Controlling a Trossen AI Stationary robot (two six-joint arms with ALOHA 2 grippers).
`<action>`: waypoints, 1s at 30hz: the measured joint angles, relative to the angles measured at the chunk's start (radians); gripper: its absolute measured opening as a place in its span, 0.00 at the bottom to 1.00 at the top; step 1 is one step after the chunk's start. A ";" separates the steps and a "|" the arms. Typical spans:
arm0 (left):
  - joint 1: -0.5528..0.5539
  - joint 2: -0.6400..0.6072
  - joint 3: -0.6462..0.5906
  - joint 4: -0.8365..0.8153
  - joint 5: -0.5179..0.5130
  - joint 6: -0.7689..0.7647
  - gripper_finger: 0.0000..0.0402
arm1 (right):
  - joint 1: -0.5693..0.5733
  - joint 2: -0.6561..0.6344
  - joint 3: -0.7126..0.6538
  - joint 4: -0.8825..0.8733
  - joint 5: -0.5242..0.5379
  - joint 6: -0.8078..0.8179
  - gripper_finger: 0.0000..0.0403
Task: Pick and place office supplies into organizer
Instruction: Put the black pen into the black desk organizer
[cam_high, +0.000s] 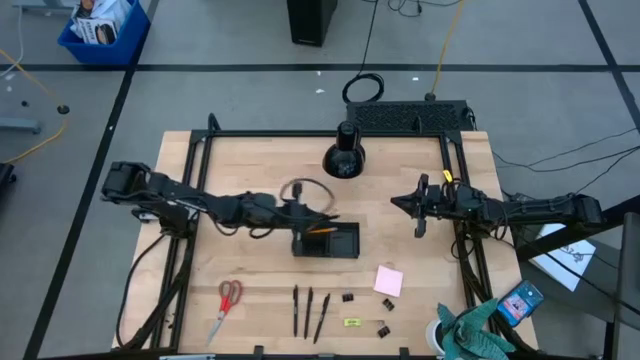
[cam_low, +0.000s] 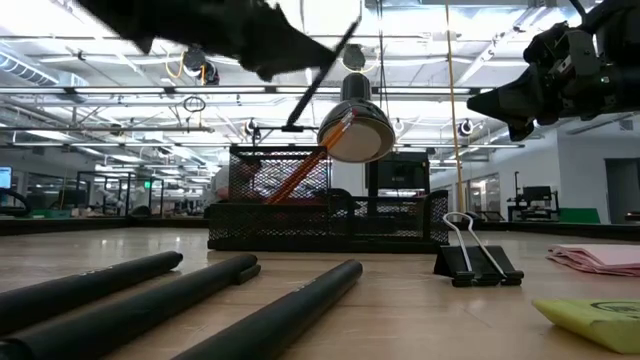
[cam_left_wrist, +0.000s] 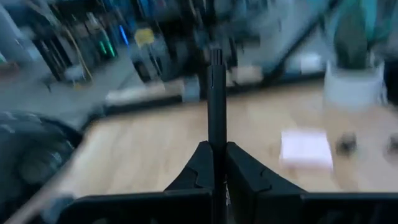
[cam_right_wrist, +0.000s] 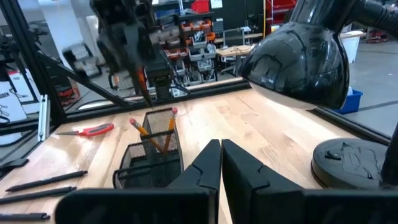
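Observation:
My left gripper (cam_high: 303, 214) hangs over the black mesh organizer (cam_high: 330, 242), shut on a dark pen (cam_left_wrist: 216, 93). In the low view the pen (cam_low: 322, 78) slants above the organizer (cam_low: 320, 215). Orange pencils (cam_right_wrist: 153, 132) stand tilted in the organizer's cup, leaning on its rim. On the near part of the table lie red-handled scissors (cam_high: 227, 304), three dark pens (cam_high: 308, 311), black binder clips (cam_high: 348, 297), a pink sticky-note pad (cam_high: 389, 281) and a small yellow-green piece (cam_high: 351, 322). My right gripper (cam_high: 416, 206) waits shut at the right side, holding nothing. My left gripper pinches the dark pen's shaft (cam_left_wrist: 216, 140) between its two fingers. The pen stands crosswise to the fingers and sticks out above and below their tips. The pen is lifted clear and slants above the organizer; its lower end shows below the fingertips in the low view.
A black cone-shaped lamp (cam_high: 343, 160) stands at the far middle, close behind the organizer. A blue phone-like item (cam_high: 521, 300) and a white cup with a green plant (cam_high: 470, 335) sit at the near right corner. Bare wood lies between the organizer and the right gripper.

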 joint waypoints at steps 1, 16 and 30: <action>0.002 0.000 -0.029 0.069 0.000 -0.015 0.02 | 0.000 0.000 0.000 -0.004 0.000 0.000 0.02; 0.025 0.114 -0.096 0.147 -0.024 -0.051 0.03 | 0.000 0.013 0.000 0.041 0.003 -0.011 0.02; 0.036 0.115 -0.096 0.015 -0.036 -0.117 0.02 | 0.000 0.013 0.000 0.042 0.003 -0.034 0.02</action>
